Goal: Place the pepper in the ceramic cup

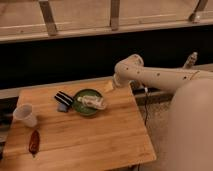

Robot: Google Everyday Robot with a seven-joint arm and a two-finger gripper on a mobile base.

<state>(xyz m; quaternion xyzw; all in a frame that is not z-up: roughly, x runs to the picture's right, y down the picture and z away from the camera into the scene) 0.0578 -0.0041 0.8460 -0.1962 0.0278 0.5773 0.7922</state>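
Status from my end: gripper [109, 86] hanging over far edge of table [100, 142], jaws spread, holding nothing. So I'm at very start, approach step not begun.

Pepper [34, 142] lying flat well away from gripper, across green bowl [80, 109] and down toward near corner. Ceramic cup [25, 115] upright just beyond pepper, also well away from gripper.

Next move imo: long reach past bowl, come down over pepper, line jaws across its thin body. Low flat thing, tricky pinch. Short hop to cup after.
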